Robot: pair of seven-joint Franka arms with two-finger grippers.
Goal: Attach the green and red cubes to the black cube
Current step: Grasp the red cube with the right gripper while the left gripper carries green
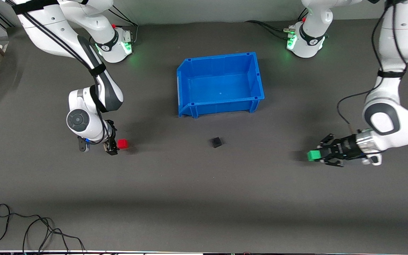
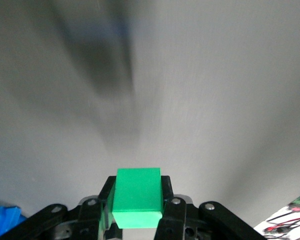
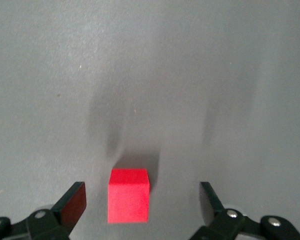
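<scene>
R wrist cam shows right gripper (image 3: 140, 205) wide around red cube (image 3: 128, 195); left gripper (image 2: 138, 202) clamps green cube (image 2: 137, 197).

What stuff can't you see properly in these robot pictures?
- Green cube: left wrist view, its lower part is hidden inside the left hand.
- Red cube: in the front view, too small to tell if the open right hand touches it.
- Black cube: only in the front view, too small for detail.
- Blue bin: its near wall hides part of the floor.
</scene>
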